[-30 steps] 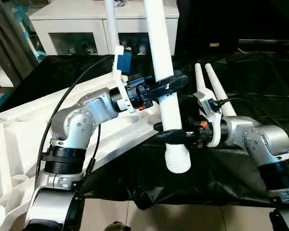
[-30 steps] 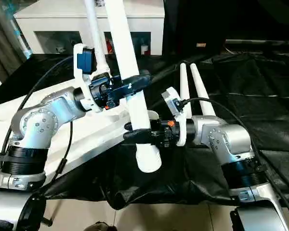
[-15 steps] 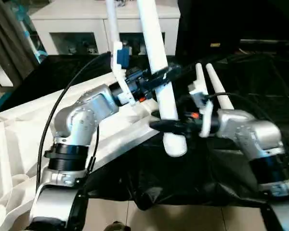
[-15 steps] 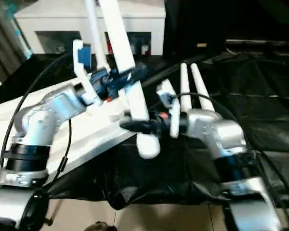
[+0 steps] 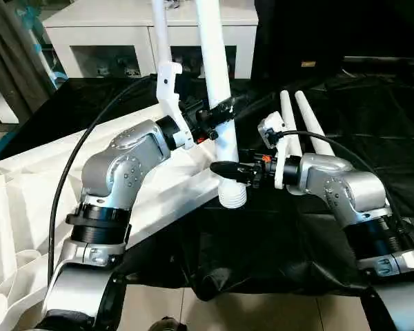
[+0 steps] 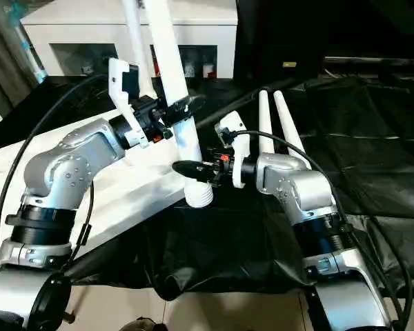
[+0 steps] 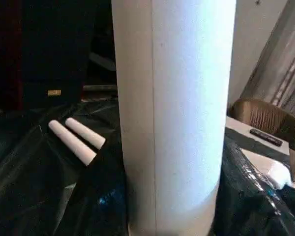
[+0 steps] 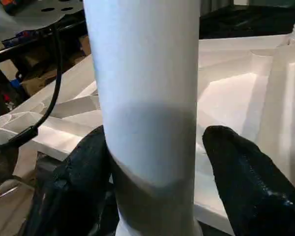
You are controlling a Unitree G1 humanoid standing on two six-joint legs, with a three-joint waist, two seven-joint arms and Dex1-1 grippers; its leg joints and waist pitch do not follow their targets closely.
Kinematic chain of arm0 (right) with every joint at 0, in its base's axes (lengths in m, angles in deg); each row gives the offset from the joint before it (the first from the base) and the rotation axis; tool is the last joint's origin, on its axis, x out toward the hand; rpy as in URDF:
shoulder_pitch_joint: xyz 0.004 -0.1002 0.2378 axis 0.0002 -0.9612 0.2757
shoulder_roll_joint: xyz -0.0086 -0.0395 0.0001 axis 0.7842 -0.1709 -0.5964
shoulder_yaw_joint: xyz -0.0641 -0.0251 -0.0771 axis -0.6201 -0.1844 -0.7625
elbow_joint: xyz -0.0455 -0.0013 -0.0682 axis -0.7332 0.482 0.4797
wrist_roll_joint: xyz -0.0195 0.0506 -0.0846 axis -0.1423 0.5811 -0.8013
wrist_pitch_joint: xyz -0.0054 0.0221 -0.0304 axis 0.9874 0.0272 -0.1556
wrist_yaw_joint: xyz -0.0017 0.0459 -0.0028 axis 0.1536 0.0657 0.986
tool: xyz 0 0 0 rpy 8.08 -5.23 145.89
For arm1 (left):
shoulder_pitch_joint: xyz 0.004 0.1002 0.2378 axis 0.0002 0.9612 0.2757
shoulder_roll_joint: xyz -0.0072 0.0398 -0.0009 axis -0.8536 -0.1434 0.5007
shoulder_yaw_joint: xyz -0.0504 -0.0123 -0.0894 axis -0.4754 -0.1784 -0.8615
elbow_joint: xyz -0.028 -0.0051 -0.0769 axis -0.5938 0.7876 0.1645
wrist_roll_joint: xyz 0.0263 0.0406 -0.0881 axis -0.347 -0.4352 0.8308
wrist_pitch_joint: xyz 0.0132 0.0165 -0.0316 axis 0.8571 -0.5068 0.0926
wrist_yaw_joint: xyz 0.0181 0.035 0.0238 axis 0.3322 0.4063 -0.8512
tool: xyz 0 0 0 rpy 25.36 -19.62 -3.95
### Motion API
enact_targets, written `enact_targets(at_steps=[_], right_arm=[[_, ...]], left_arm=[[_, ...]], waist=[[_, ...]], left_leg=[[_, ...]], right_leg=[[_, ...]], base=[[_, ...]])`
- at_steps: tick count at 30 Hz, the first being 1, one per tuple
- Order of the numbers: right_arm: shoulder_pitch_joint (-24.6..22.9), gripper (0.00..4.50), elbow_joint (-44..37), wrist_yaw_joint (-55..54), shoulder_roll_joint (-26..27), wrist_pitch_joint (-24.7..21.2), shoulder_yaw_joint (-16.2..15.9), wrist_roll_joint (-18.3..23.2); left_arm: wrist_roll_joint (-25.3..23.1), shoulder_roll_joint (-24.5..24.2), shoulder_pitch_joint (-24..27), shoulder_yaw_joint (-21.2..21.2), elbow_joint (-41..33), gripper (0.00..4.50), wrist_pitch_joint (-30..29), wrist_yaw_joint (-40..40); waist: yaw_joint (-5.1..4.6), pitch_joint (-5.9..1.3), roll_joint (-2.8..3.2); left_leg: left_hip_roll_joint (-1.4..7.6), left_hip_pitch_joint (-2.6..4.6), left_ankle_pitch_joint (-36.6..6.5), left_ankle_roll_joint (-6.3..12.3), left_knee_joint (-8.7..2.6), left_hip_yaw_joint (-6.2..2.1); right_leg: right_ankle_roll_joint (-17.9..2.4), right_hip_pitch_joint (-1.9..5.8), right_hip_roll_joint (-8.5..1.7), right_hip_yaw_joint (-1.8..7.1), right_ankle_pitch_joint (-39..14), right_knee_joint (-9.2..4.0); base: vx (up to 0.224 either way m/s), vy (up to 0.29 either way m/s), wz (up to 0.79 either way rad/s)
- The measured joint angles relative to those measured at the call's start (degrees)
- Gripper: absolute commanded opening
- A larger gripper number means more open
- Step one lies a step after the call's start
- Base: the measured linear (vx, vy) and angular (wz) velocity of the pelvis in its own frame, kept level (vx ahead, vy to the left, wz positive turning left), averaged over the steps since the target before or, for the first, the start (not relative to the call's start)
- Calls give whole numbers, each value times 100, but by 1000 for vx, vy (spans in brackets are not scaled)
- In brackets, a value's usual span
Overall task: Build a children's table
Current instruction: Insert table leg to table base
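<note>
The white tabletop [image 5: 34,179] lies underside up on my left, ribs showing [image 8: 236,93]. One thin white leg [image 5: 159,34] stands upright at its far side. A thicker white leg [image 5: 214,62] is held steeply upright, leaning slightly. My left gripper [image 5: 219,114] is shut on its middle. My right gripper [image 5: 228,170] is shut on it just above the flared end [image 5: 232,196], one finger [image 8: 83,177] on each side. That end is at the tabletop's near right corner; whether it is seated in a socket is hidden. Two more legs [image 5: 290,127] [image 5: 316,134] lie on the black sheet.
Black plastic sheet [image 5: 276,241] covers the surface on the right and hangs over its front edge. White cabinets with glass fronts [image 5: 110,41] stand behind. A black cable [image 5: 90,148] loops along my left arm. Tiled floor [image 5: 214,310] lies below.
Both grippers have carried the thick leg away from me and leftward, so its flared end went from hanging over the black sheet to the tabletop's corner. The other legs have not moved.
</note>
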Motion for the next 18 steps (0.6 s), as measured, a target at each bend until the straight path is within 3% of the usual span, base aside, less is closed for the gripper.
enact_targets(at_steps=[18], right_arm=[[0,309,261,279,-99,-40,-192,-165]], left_arm=[[-121,-57,-2,140,18,181,120,286]], waist=[[1,-1,-4]], left_leg=[[0,-1,0,0,0,0]], right_leg=[[-2,0,0,0,1,0]], base=[[0,0,0]])
